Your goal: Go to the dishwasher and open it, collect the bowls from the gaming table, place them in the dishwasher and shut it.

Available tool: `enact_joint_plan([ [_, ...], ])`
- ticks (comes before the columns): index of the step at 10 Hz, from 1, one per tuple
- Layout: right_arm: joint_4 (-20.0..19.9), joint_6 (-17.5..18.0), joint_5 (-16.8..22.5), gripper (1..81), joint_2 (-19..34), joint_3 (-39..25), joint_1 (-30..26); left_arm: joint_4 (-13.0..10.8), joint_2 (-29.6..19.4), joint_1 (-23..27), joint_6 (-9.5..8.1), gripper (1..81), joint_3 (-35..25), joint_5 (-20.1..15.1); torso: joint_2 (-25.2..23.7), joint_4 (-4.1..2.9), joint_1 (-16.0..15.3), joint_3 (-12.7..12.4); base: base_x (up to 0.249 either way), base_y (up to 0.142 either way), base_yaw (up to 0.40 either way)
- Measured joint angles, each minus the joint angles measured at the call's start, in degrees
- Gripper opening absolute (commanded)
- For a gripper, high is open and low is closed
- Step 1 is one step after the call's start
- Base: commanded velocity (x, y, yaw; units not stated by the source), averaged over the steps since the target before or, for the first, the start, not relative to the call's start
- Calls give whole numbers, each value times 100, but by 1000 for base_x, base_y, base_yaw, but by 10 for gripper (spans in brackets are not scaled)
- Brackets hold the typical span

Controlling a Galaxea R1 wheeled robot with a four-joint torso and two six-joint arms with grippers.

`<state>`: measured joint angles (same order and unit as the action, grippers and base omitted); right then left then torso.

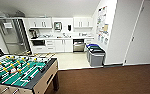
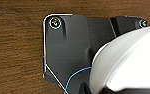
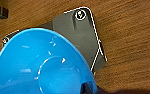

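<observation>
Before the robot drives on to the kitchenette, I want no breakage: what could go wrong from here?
1. The blue bowl and the white bowl ride at the wrists over brown floor; a jolt might drop them.
2. The gaming table sits close on the left; a turn could clip its corner.
3. The grey bins narrow the way to the dishwasher.

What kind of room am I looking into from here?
Likely an office break room: a kitchenette with white cabinets and a steel-fronted dishwasher under the counter, lidded grey bins along the wall, and a foosball table in front on brown carpet.
</observation>
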<state>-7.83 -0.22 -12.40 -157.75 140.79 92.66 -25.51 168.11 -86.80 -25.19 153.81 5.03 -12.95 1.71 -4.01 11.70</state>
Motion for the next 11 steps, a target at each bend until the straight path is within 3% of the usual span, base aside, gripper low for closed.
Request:
enact_joint_plan([
  [11,0,-18,35,10,-37,-5,-49,-2,30,-9,9,10,9,4,2,0,-2,0,224,0,0],
])
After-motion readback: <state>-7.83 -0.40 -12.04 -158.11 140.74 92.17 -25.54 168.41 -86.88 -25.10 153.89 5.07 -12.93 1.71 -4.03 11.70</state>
